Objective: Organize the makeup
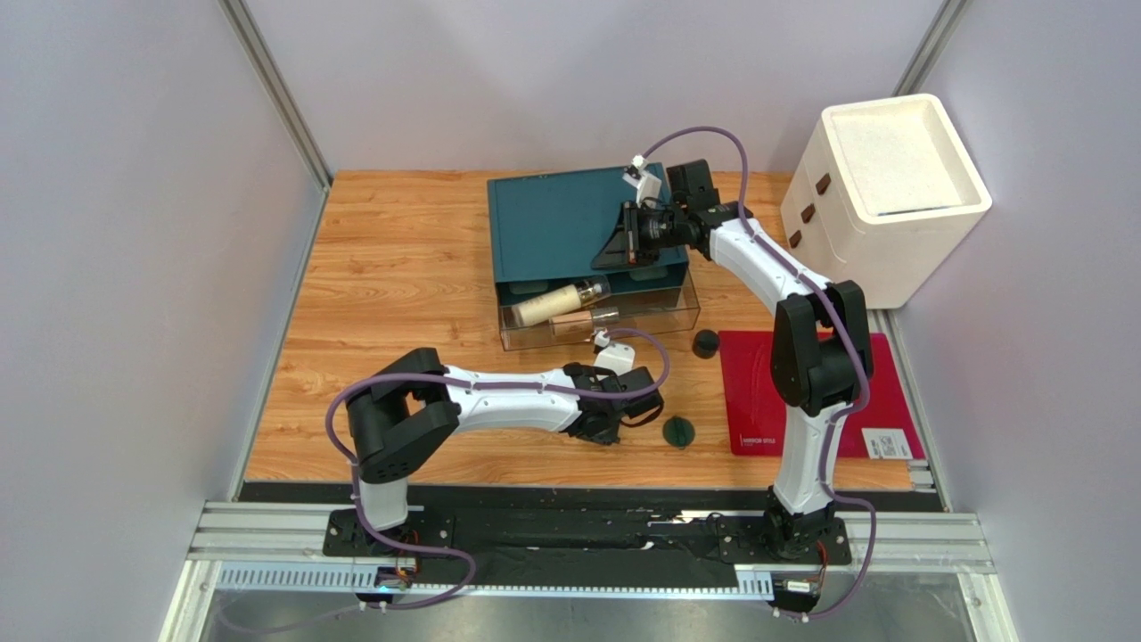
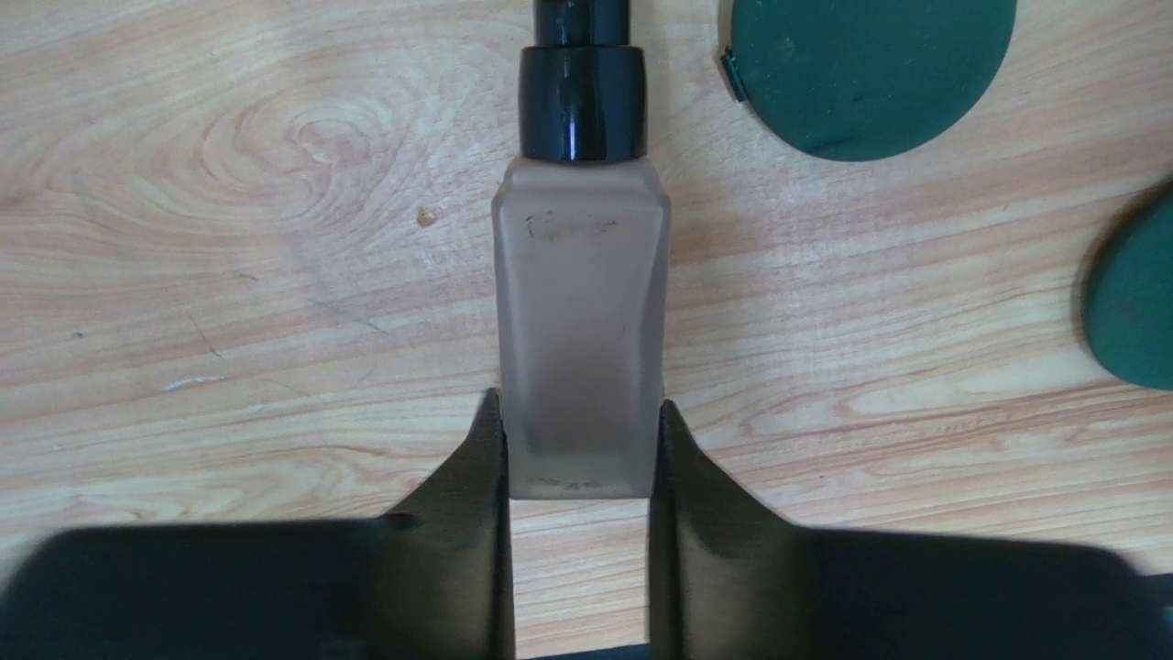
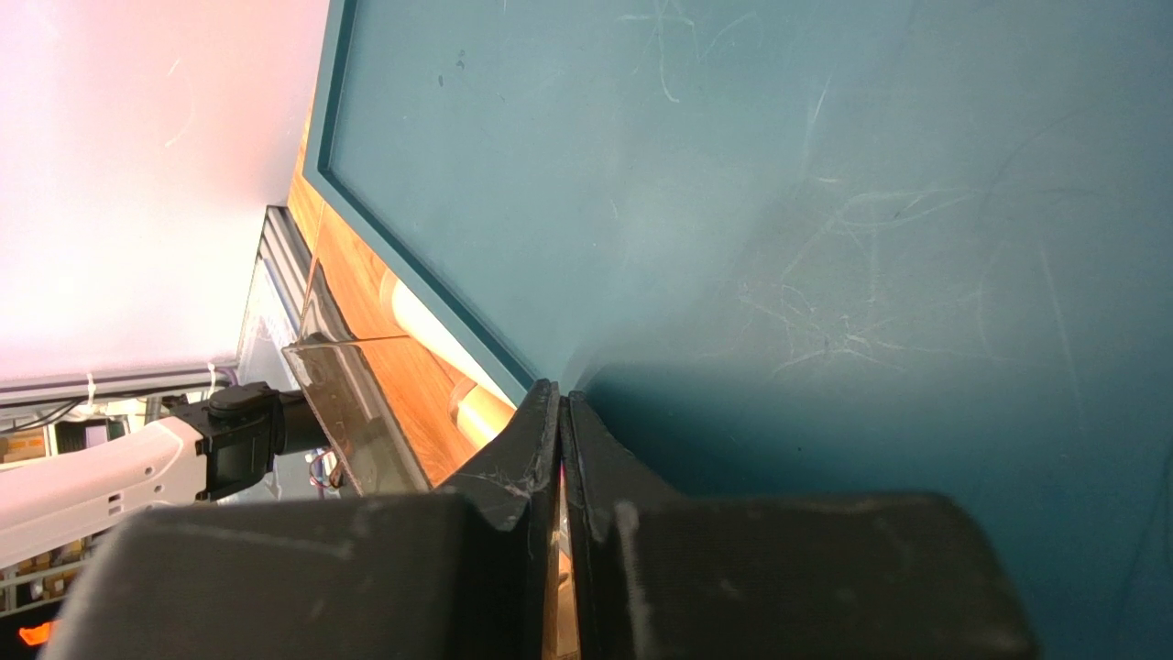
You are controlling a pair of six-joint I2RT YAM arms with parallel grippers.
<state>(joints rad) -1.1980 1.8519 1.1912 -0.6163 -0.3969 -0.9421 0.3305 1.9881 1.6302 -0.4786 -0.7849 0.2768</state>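
Note:
My left gripper is shut on the bottom end of a slim frosted brown bottle with a black cap, low over the wooden table; it is near the middle of the table's front edge in the top view. Two dark green discs lie beyond it; the top view shows only one of them. A cream bottle with a gold cap lies in the open clear drawer beside a brown tube. My right gripper is shut and empty, its tips on the teal box top.
The teal box stands at the back centre with its drawer pulled toward me. A red mat lies at the right, under the right arm. A white drawer cabinet stands at the back right. Grey walls close in both sides.

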